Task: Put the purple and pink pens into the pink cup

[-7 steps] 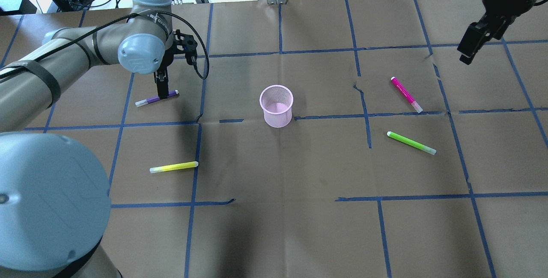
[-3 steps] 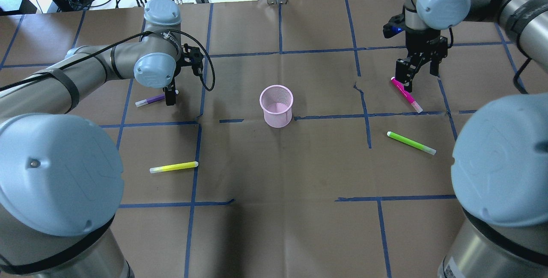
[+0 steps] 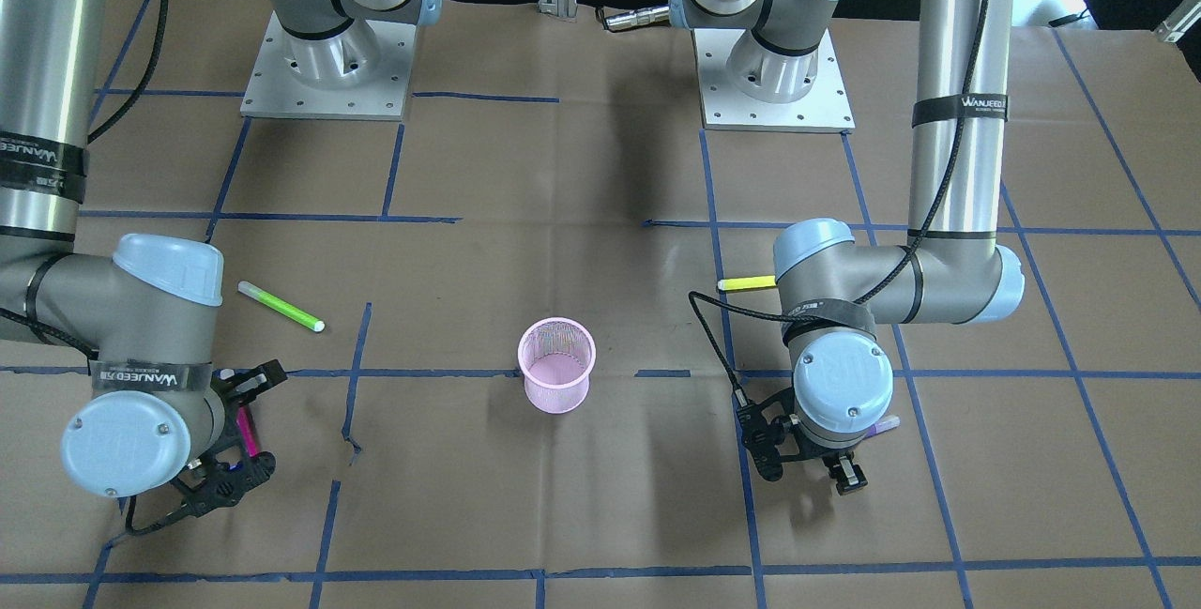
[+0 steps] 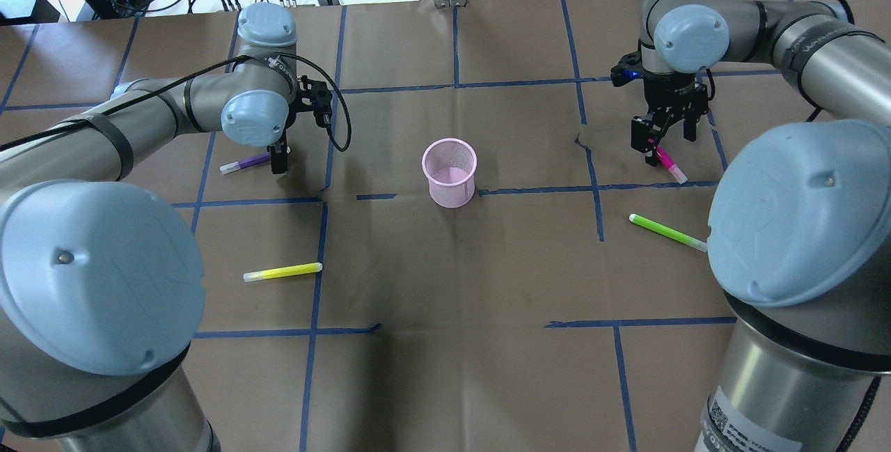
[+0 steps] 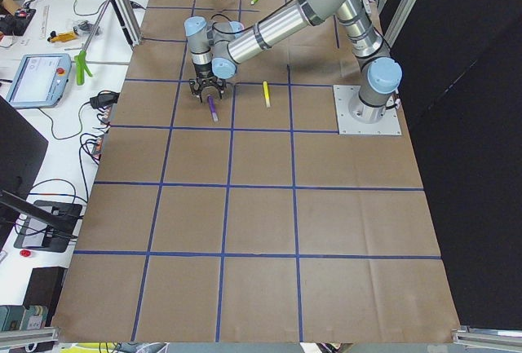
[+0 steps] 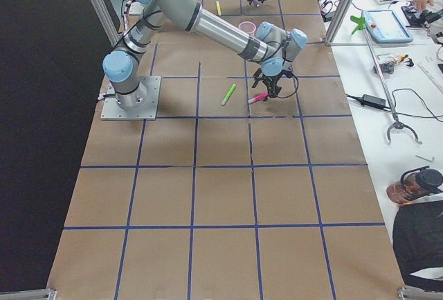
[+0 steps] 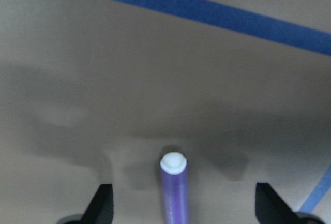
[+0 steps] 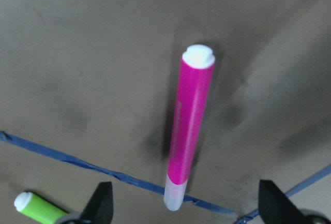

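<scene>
The pink mesh cup [image 4: 450, 172] stands upright at the table's middle, and also shows in the front view [image 3: 557, 365]. The purple pen [image 4: 243, 163] lies flat to its left. My left gripper [image 4: 278, 159] is open, low over the pen's right end. In the left wrist view the pen [image 7: 174, 188] lies between the spread fingers [image 7: 101, 206]. The pink pen [image 4: 669, 163] lies flat to the cup's right. My right gripper [image 4: 661, 142] is open just above its far end. In the right wrist view the pen [image 8: 191, 131] lies between the fingers [image 8: 101, 203].
A yellow pen [image 4: 282, 271] lies near the front on the left and a green pen [image 4: 668, 232] lies in front of the pink pen. Blue tape lines grid the brown paper. Cables and gear lie beyond the table's far edge.
My right arm has swung in from the far right corner and come down over the pink pen. My left gripper has shifted a little toward the purple pen's right end.
</scene>
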`<state>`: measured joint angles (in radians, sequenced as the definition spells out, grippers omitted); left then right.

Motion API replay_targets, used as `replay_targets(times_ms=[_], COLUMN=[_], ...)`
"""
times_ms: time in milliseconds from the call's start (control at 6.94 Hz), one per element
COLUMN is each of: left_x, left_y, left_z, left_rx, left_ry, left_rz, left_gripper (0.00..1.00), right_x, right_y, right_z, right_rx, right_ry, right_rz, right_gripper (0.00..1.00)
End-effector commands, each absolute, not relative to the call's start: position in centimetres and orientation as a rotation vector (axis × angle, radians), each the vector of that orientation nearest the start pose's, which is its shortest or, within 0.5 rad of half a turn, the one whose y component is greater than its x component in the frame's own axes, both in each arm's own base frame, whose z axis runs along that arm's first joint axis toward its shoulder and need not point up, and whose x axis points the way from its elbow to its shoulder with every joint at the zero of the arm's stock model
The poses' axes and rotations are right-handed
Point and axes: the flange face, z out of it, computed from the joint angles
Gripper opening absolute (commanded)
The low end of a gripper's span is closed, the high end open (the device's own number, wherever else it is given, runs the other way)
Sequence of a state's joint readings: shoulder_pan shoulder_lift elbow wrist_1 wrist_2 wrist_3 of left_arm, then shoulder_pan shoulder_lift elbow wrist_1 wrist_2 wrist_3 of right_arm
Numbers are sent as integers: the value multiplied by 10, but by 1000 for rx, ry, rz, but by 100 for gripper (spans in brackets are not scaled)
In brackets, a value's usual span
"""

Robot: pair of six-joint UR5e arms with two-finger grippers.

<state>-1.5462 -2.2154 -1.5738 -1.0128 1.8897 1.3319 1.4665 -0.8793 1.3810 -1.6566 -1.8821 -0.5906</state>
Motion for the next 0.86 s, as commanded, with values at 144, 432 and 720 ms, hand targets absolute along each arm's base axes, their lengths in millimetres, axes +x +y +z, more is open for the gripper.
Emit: replay_targets(times_ms=[144,432,720], left_x=[-87,-91,-104], left_y=[-661,-660,-641], left_z=[163,177,246], left_rx=[1791,1802,1829], left_ry=[2308,2302,2316], left_rz=[399,375,322], left_gripper=[1,0,0], right_x=[29,48,69], right_y=[-687,-691,-695], right_z=[174,158,156], right_rx=[-899,-933,-998], right_ry=[3120,3118,3121], right_rz=[757,740,723], right_gripper=[100,100,100])
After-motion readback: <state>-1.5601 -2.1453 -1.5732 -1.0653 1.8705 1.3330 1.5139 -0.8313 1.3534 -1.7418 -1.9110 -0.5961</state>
